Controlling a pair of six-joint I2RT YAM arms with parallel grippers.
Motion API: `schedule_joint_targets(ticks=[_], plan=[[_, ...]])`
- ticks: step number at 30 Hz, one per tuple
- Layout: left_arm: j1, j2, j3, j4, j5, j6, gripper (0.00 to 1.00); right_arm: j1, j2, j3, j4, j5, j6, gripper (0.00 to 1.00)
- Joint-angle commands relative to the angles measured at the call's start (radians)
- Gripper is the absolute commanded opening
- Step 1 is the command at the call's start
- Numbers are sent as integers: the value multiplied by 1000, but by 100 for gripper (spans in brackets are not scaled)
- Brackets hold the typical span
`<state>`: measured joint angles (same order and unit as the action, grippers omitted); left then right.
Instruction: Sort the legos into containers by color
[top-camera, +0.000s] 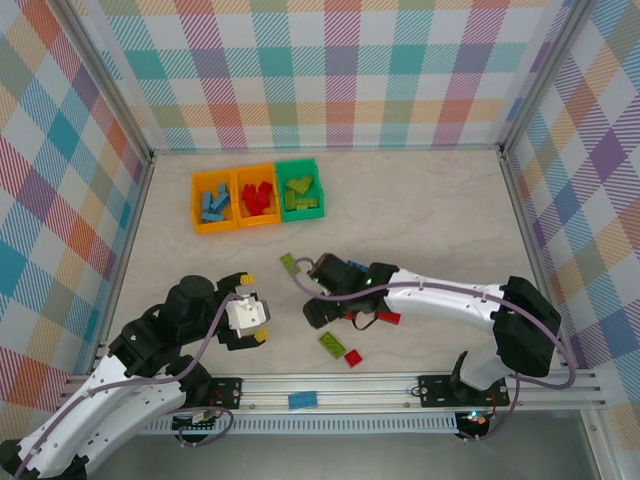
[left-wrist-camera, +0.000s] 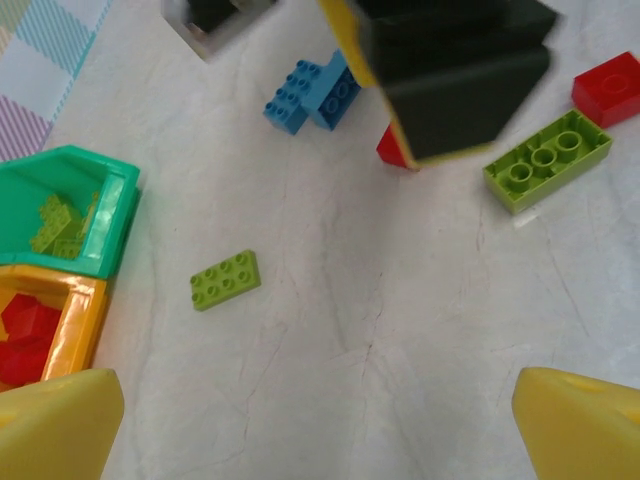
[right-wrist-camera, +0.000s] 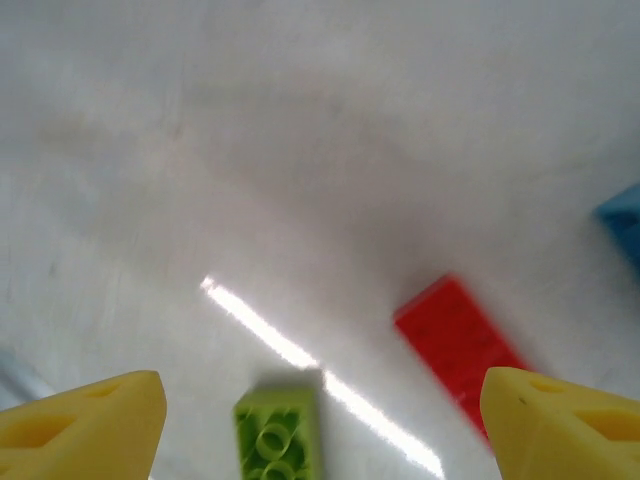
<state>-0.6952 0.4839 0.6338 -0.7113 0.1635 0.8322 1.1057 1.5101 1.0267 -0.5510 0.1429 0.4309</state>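
Rail: a flat blue label (top-camera: 302, 400) lies on the metal frame at the near edge, between the arm bases.
Left gripper (top-camera: 254, 306): hovers over the table (top-camera: 440, 200), fingers spread wide, nothing between them.
Left bin (top-camera: 197, 205): orange, holds blue bricks.
Middle bin (top-camera: 258, 224): orange, joined to the left bin, holds red bricks.
Green bin (top-camera: 298, 164): last in the row, holds lime bricks.
Lime plate (top-camera: 288, 263): flat on the table, near the green bin.
Right gripper (right-wrist-camera: 327, 425): low over the table, yellow tips apart, gripping nothing.
Lime brick (left-wrist-camera: 545, 160): upside down on the table, just beside a right finger; the wrist view is blurred, so contact is unclear.
Red brick (top-camera: 352, 357): close beside the lime brick.
Blue pair (left-wrist-camera: 312, 95): two bricks together by the right gripper.
Second red brick (top-camera: 388, 317): under the right arm.
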Motion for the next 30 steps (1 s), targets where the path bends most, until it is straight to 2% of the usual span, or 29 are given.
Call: schedule_joint_targets(ticks=[1,7,16,21,26,30], plan=[[10,14,-23,18,94,24,100,35,28,-47,-77,-2,53,82],[10,58,-23,6,157,25,100,68,136,-49,-61,-27,67,71],[10,67,-26,4,143,26,100,69,212,-45,-49,-24,66,40],[10,67,-26,4,138,25,100,65,151,-52,-34,14,63,21],[10,64,-26,7,134,24,100,14,67,-46,41,33,39,14],[10,53,-31,27,121,21,100,-99,12,6,201,52,-40,11]])
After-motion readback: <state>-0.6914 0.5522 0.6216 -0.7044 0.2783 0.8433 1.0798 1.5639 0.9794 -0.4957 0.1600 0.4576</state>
